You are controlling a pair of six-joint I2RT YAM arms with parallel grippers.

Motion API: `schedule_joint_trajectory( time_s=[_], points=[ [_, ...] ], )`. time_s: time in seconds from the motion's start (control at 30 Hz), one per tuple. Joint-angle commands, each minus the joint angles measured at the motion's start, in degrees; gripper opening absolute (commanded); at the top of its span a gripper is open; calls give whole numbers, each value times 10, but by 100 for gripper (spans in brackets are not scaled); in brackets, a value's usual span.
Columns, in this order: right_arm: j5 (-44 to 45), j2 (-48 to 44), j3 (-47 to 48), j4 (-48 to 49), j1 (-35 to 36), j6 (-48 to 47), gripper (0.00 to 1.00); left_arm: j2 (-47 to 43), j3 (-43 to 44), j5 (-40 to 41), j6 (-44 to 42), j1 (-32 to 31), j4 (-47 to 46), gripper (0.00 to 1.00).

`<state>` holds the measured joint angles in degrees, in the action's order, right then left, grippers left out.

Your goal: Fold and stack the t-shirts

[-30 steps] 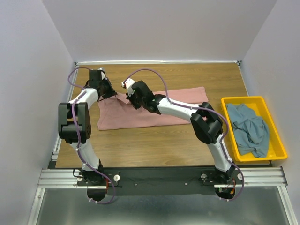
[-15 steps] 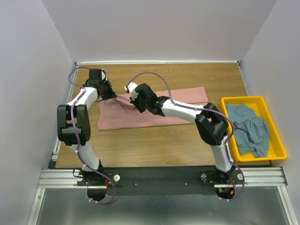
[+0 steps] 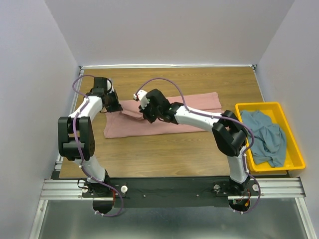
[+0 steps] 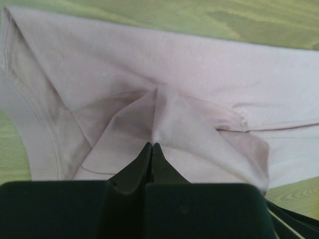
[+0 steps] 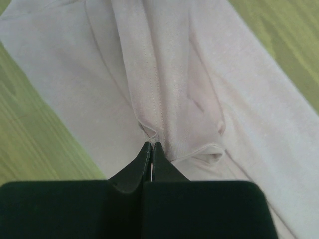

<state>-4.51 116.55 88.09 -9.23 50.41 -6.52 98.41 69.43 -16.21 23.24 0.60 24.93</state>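
- Looking down from above, we see the dusty-pink t-shirt [image 3: 129,127] lying as a long band on the wooden table [image 3: 174,149]. It is to the left of the yellow bin [image 3: 259,105], and its nearest end stays a little apart from the bin.
- The blue-grey t-shirt [image 3: 264,137] lies crumpled inside the yellow bin and covers most of its floor.
- The left gripper [image 4: 152,145] is the one farthest from the bin, at the far end of the pink band. Its fingers are pressed together with no gap, and a ridge of pink cloth rises up to their tips, so it pinches the dusty-pink t-shirt.
- The right gripper [image 5: 151,144] is nearer to the bin, over the half of the band away from it. Its fingers are also closed tight, on a stitched fold of the same shirt.
- Between the two grippers the cloth is raised a little into a wrinkled fold, while the end toward the bin lies flat on the table.
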Motion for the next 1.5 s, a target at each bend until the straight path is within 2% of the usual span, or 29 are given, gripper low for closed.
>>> schedule_joint_trajectory(
  time_s=[0.0, 0.37, 0.43, 0.47, 0.6, 0.9, 0.97, 1.03, 1.07, 1.13, 1.23, 1.3, 1.33, 1.37, 1.47],
  points=[
    [-52, -2, -20, -30, -1, 18, 3, -15, -44, 14, -18, -1, 11, 0],
    [-74, 24, -30, -43, -1, 34, 9, -5, -81, 43, -14, -1, -8, 1],
    [-79, 22, -28, -47, 0, 39, 16, -9, -75, 38, -15, -2, 2, 1],
    [-78, 15, -25, -49, 0, 41, 27, -15, -70, 39, -17, -2, 6, 1],
    [-59, -10, -19, -54, -1, 59, 39, -46, -70, 57, -27, -1, 35, 3],
    [-52, -23, 6, -54, -15, 106, 40, -78, -101, 56, -43, -2, 69, 4],
    [-61, -21, 14, -55, -23, 115, 40, -81, -112, 69, -43, -1, 68, 10],
    [-73, -19, 19, -54, -33, 133, 40, -79, -116, 72, -42, -2, 68, 27],
    [-82, -16, 24, -54, -38, 140, 40, -79, -119, 72, -41, -2, 67, 29],
    [-115, -13, 30, -53, -53, 161, 40, -89, -121, 81, -31, -1, 67, 39],
    [-169, 1, 45, -52, -78, 193, 40, -133, -113, 126, -1, -1, 58, 39],
    [-225, 12, 57, -47, -92, 211, 40, -180, -112, 134, 8, -1, 20, 35],
    [-246, 19, 62, -45, -95, 215, 40, -193, -116, 108, 19, -1, 1, 33],
    [-264, 25, 74, -44, -96, 224, 40, -207, -124, 86, 22, -2, -35, 25],
    [-322, 59, 92, -39, -99, 235, 40, -196, -141, 1, 51, -5, -80, 25]
  ],
)
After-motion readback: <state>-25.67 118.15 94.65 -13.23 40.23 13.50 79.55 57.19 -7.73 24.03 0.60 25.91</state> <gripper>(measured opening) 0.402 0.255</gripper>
